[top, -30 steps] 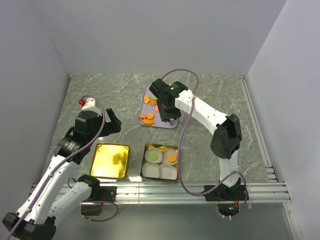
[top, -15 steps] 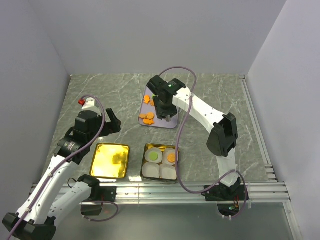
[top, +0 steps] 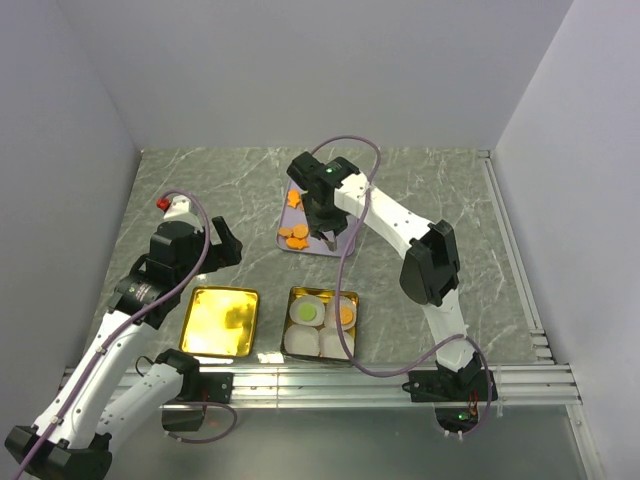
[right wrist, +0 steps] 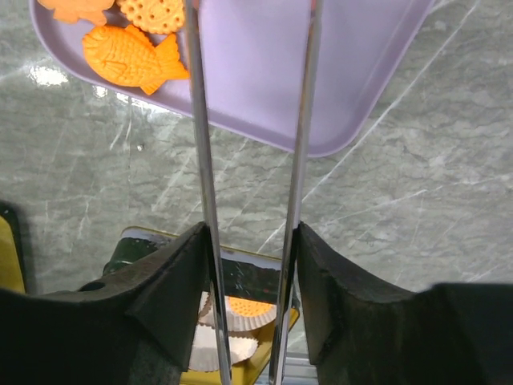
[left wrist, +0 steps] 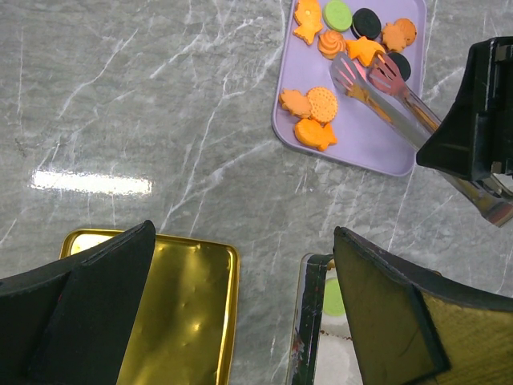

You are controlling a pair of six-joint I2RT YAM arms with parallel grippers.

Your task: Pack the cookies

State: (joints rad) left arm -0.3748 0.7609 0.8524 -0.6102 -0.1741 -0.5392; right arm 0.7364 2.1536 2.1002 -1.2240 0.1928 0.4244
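Observation:
The cookies (left wrist: 314, 120), mostly orange with a green one and two black ones, lie on a purple tray (left wrist: 377, 144). My right gripper (right wrist: 248, 265) is shut on a pair of metal tongs (left wrist: 385, 88). The tongs reach over the tray with their tips apart, just beside an orange star cookie (left wrist: 362, 50). An orange fish cookie (right wrist: 132, 58) lies left of the tong arms (right wrist: 200, 144). Two cookies sit in paper cups in the tin (top: 322, 325), a green one (top: 306, 312) and an orange one (top: 343, 315). My left gripper (left wrist: 240, 305) hangs open and empty near the gold lid.
A gold lid (top: 220, 320) lies upturned left of the tin (left wrist: 309, 321). White paper cups fill the tin. The purple tray (top: 335, 246) sits mid-table behind the tin. The right arm's gripper body (left wrist: 481, 120) rises over the tray's right side. Walls close in on three sides.
My right arm has moved slightly left over the tray, carrying the tongs toward the cookies on its left half. The left arm has not moved.

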